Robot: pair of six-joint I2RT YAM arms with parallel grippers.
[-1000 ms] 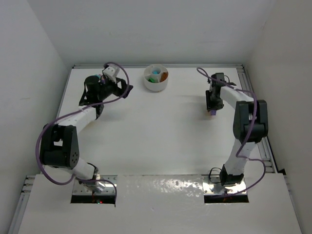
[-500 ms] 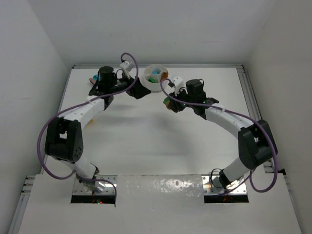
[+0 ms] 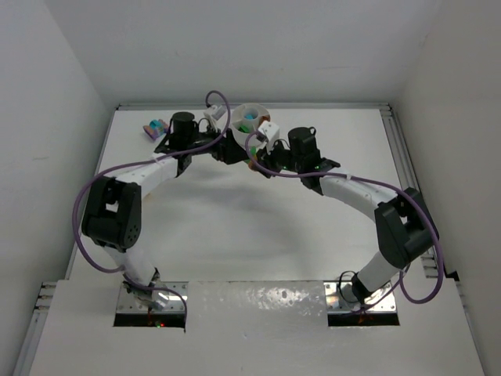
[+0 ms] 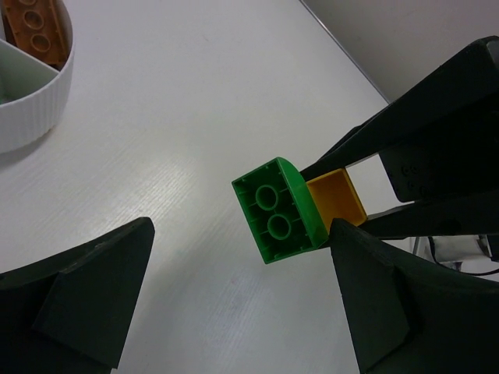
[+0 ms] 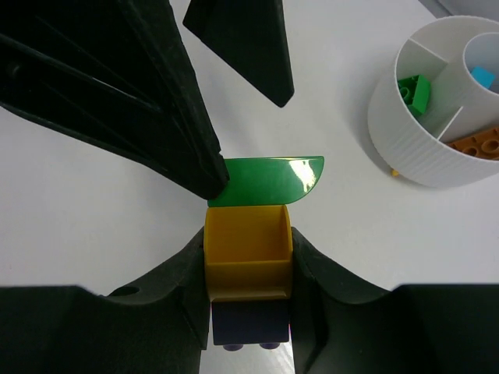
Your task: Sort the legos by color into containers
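Note:
My right gripper (image 5: 248, 243) is shut on a stack of legos: a yellow brick (image 5: 248, 249) between the pads, a green brick (image 5: 269, 179) on its far end and a dark purple one (image 5: 249, 323) behind. In the left wrist view the green brick (image 4: 279, 210) and yellow brick (image 4: 337, 199) hang above the table just beyond my open left gripper (image 4: 243, 234). One left finger (image 5: 156, 93) reaches the green brick's edge. From above, both grippers, left (image 3: 233, 149) and right (image 3: 257, 160), meet in front of the white dish (image 3: 250, 135).
The dish (image 5: 405, 148) holds a green brick (image 5: 413, 93), a teal one (image 5: 483, 76) and orange ones (image 5: 475, 144) in separate compartments. A few loose legos (image 3: 155, 128) lie at the back left. Low rails edge the table.
Both arms swung inward from the sides and now meet in front of the dish. The right gripper brought its stack along. The left jaws opened wider.

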